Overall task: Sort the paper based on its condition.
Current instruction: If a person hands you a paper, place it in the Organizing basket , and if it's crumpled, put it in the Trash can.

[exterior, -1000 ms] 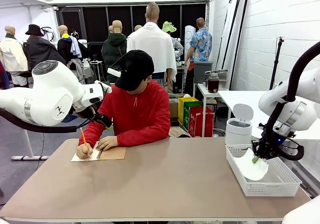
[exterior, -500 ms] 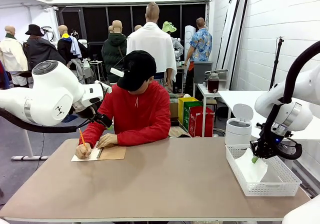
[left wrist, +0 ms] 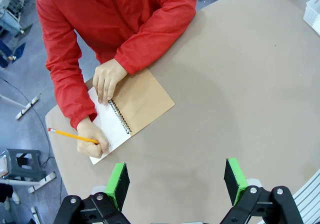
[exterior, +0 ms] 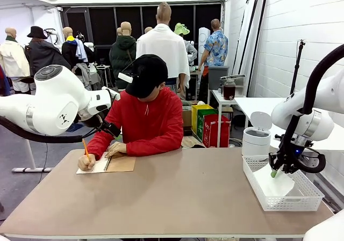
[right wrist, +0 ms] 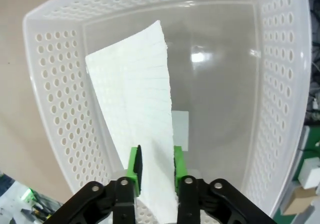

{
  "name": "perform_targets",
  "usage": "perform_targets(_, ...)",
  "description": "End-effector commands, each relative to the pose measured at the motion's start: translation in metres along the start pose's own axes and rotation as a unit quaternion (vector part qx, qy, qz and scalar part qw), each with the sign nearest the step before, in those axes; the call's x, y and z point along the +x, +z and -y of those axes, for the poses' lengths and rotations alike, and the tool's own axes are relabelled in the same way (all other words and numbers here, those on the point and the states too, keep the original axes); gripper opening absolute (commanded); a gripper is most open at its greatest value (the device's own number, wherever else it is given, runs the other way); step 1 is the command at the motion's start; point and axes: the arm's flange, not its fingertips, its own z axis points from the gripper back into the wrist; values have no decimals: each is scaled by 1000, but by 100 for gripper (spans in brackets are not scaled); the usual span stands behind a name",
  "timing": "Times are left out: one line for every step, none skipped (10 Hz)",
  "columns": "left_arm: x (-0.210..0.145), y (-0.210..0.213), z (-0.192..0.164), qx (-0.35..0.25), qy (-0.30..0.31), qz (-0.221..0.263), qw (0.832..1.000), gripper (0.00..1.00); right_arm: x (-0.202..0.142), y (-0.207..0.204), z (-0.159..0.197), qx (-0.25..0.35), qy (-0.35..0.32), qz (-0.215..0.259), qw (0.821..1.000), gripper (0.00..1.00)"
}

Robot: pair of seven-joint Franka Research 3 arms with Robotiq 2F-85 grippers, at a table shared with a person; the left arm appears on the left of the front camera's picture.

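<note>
The right gripper [right wrist: 156, 156] hangs over the white perforated basket [right wrist: 50, 84] at the table's right end, fingers pointing down into it. Its green pads [right wrist: 134, 166] stand a small way apart, with a gap plainly wider than a thin sheet. The paper [right wrist: 132, 99], a lined white sheet, runs up between them and leans tilted across the basket's inside, its top edge near the far wall. Whether either pad touches the sheet cannot be told from the wrist view. From the front, the same gripper [exterior: 275, 171] sits just above the sheet [exterior: 274, 184], which lies slanted in the basket [exterior: 279, 202]. The left gripper [left wrist: 175, 181] hovers above the bare brown table [left wrist: 240, 84] with its jaws spread wide and nothing between them. Beyond it, a person in a red top leans over a spiral notebook [left wrist: 142, 96] with a brown cover. One hand [left wrist: 95, 139] holds a pencil [left wrist: 72, 135] on the open page, and the other hand [left wrist: 107, 79] rests by the spiral.
</note>
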Motion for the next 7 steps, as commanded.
perform_targets(-1,0,0,-1,-2,-1,1000,100,-4,14,-12,-43,-13,-6,999,99)
perform_targets(-1,0,0,-1,-2,-1,1000,100,-5,14,-17,-58,-12,-9,998,100)
perform_targets(-1,0,0,-1,-2,-1,1000,100,-7,16,-21,-80,-20,-10,997,100)
perform_targets(-1,0,0,-1,-2,-1,1000,100,-11,18,-25,-93,-26,-14,995,100)
perform_targets(-1,0,0,-1,-2,-1,1000,100,-13,20,-28,-98,-32,-13,995,100)
perform_targets(-1,0,0,-1,-2,-1,1000,100,-13,22,-30,-104,-37,-10,994,100)
perform_targets(-1,0,0,-1,-2,-1,1000,100,-16,23,-33,-115,-41,-10,992,100)
